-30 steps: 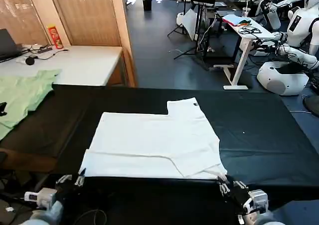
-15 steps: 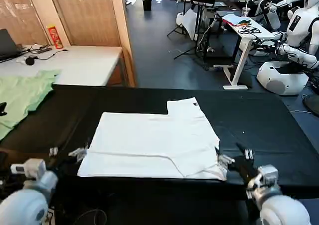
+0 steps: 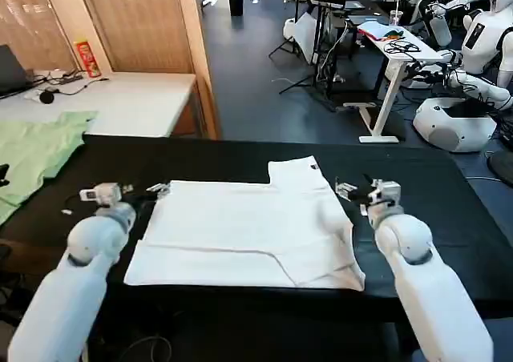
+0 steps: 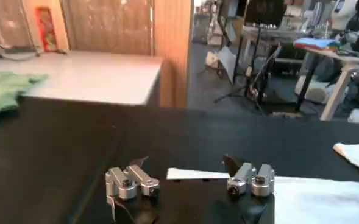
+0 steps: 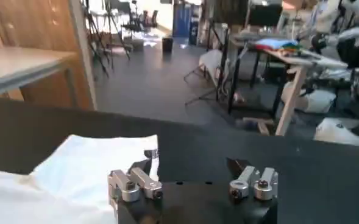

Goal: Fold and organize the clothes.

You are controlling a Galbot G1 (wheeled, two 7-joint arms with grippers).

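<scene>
Both open, left gripper (image 3: 148,191) and right gripper (image 3: 350,191) flank the T-shirt (image 3: 248,230)'s far edge; an uneven pinch could skew the fold.

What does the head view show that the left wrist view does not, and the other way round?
Head view alone: the whole white cotton T-shirt folded in half, and the right tool, open, beside the shirt's right edge. Left wrist view alone: the left tool from close, its fingers spread open above the black table cover. Both share: the shirt's far left corner, the pale green garment and the white side table.
</scene>
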